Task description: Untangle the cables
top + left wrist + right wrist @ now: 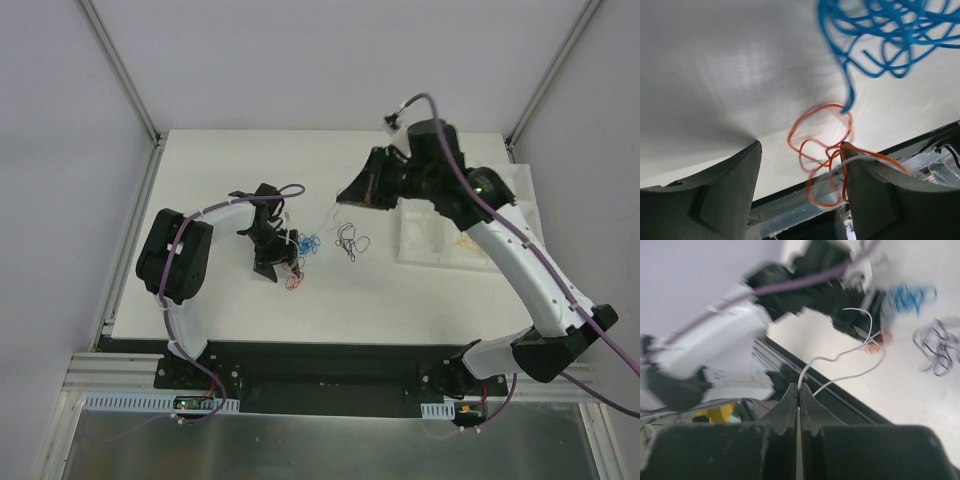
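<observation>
From above I see the left gripper (272, 262) low over the table (420, 300), with the blue cable (308, 243) and red cable (294, 281) just beside it. The dark cable (352, 240) lies near, and the right gripper (350, 196) is raised. Left wrist: the jaws stand apart, with red loops against one. Right wrist: the fingers are pinched together on a white cable (840, 356).

Blurred blue cable (826, 27), top-edge cropped
</observation>
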Robot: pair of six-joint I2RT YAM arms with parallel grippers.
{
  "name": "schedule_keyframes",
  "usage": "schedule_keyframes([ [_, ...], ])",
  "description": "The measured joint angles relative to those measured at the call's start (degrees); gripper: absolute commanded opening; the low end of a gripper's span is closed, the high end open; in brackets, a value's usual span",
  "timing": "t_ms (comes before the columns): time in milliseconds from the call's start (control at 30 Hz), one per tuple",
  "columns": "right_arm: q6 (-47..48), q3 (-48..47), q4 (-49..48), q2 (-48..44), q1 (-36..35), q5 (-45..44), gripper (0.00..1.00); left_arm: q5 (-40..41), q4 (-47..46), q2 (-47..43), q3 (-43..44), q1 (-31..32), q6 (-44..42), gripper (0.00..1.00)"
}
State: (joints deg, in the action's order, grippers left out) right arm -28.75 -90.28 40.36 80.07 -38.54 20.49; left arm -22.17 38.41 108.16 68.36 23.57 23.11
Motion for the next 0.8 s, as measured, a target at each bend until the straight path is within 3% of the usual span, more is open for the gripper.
schedule_keyframes([
  [233, 1.1, -28.1, 2.6, -1.7, 8.6, 0.1, 0.0, 0.2, 0.2, -3.0, -3.8, -8.3, -2.9, 0.66],
  [367, 0.7, -37.3, 1.9, -2.8, 12.9, 1.3, 0.0, 0.7, 0.2, -4.8, -4.5, -11.9, -4.9, 0.68],
  [500, -1.2, -34.9, -0.8, -4.9, 13.7, 3.0, 0.0, 2.1, 0.0, -7.7, -4.5, -12.8, -7.0, 0.75],
  [700, -5.8, -16.9, -8.4, -6.3, 13.4, 5.9, 0.0, -1.1, 0.5, -14.7, -1.4, -12.7, -7.5, 0.93],
  [800, -6.9, -8.9, -8.7, -4.8, 12.6, 5.7, 0.0, -3.4, 0.3, -18.5, 1.2, -12.7, -6.2, 0.95],
])
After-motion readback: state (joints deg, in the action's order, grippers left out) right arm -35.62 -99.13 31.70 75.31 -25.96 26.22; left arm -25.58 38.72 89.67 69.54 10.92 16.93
